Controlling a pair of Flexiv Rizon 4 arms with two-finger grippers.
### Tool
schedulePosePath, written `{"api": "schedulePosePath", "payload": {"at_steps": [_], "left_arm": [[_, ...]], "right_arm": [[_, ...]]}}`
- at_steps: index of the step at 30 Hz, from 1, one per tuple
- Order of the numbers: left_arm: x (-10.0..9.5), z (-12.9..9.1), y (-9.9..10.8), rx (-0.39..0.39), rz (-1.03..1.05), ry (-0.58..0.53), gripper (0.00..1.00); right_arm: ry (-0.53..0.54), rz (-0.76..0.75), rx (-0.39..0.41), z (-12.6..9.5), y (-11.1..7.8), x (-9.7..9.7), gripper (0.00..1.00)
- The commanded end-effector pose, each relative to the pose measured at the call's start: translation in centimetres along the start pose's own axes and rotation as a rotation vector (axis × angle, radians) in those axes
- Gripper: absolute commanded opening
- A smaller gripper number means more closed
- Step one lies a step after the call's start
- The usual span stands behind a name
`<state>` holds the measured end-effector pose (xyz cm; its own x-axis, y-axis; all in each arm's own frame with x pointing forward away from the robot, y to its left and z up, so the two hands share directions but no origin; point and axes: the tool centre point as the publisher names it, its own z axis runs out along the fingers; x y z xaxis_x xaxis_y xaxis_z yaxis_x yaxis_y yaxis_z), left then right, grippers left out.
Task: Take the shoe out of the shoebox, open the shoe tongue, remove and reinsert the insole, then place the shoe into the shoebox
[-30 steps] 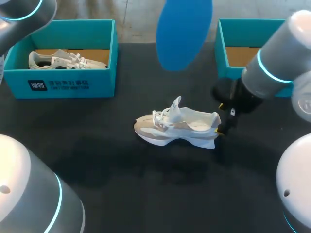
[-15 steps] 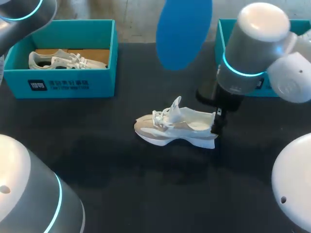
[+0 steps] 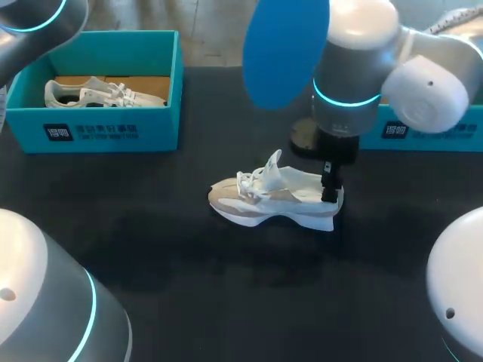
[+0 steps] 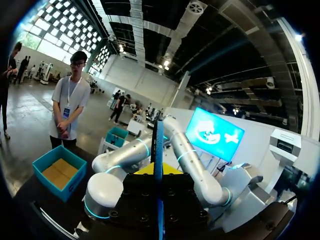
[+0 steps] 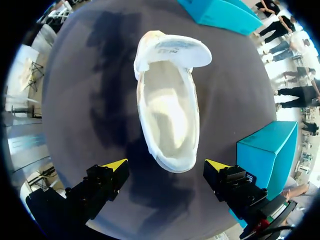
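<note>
A white and beige shoe (image 3: 275, 197) stands on the black table, toe to the left, its tongue (image 3: 272, 167) pulled up. My right gripper (image 3: 330, 185) hangs open just above the heel. In the right wrist view the shoe's empty inside (image 5: 167, 107) lies ahead of the right gripper (image 5: 166, 165), with the heel between its spread yellow tips. A blue insole (image 3: 285, 49) is held high above the table. In the left wrist view it shows edge-on (image 4: 158, 145), with my left gripper (image 4: 158, 172) shut on it.
A teal shoebox (image 3: 162, 124) at the back left holds another white shoe (image 3: 102, 94). A second teal shoebox (image 3: 349, 83) at the back right is partly hidden by my right arm; it also shows beside the right gripper (image 5: 265, 155).
My right arm has swung left, carrying its open gripper from beside the heel to above it. The shoe and the raised insole have stayed put.
</note>
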<state>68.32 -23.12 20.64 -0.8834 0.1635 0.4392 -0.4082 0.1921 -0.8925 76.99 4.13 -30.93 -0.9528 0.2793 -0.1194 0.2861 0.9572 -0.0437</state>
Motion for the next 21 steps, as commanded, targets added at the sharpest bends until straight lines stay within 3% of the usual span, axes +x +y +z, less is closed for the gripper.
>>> {"api": "schedulePosePath", "payload": {"at_steps": [1,21], "left_arm": [[0.0,0.0,0.0,-0.001,0.000,-0.001,0.00],[0.0,0.0,0.0,-0.001,0.000,-0.001,0.00]], "right_arm": [[-0.002,-0.008,0.031,-0.1,0.8,-0.2,1.00],[-0.025,-0.083,-0.001,-0.7,4.8,-2.0,1.00]]}}
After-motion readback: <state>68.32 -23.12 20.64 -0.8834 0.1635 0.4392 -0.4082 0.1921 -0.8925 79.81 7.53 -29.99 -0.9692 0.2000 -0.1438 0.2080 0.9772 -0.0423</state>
